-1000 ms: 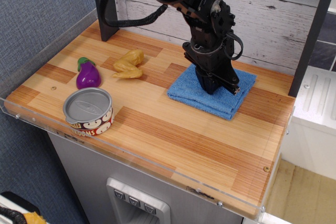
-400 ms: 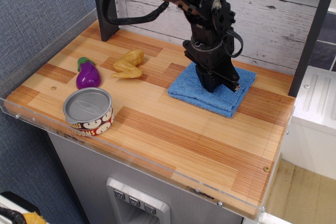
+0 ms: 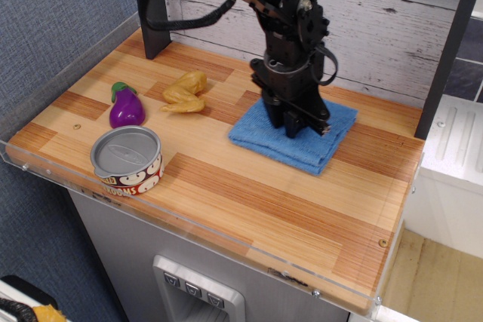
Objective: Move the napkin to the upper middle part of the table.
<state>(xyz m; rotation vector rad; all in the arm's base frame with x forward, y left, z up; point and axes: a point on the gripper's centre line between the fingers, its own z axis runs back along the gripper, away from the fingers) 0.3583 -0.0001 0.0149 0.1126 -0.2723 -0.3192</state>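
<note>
A: Where is the bright blue folded terry napkin [image 3: 290, 137] right now?

B: On the striped wooden plank surface [image 3: 226, 186], toward its far right, close to the white board wall. It lies well to the right of the yellow crumpled toy piece [image 3: 186, 93] and further still from the purple plastic aubergine [image 3: 126, 108] and the open tin can [image 3: 127, 160].

A: And the black claw [image 3: 293, 122]?

B: It is planted on the napkin's middle, pressing down into the cloth. The tips are sunk into the pile, partly spread, not pinching a fold.

A: What could go wrong?

B: If the hold is only friction from pressing, the cloth could slip out or bunch up as it is dragged, leaving a layer of the fold behind. Pushed too far left of its spot, a corner might nudge the yellow piece.

A: How is the napkin lying?

B: Flat, turned at an angle, nearly square. Its slightly longer axis seems to run from beside the claw's left toward the right-hand wall side, with one corner pointing at the front edge.
</note>
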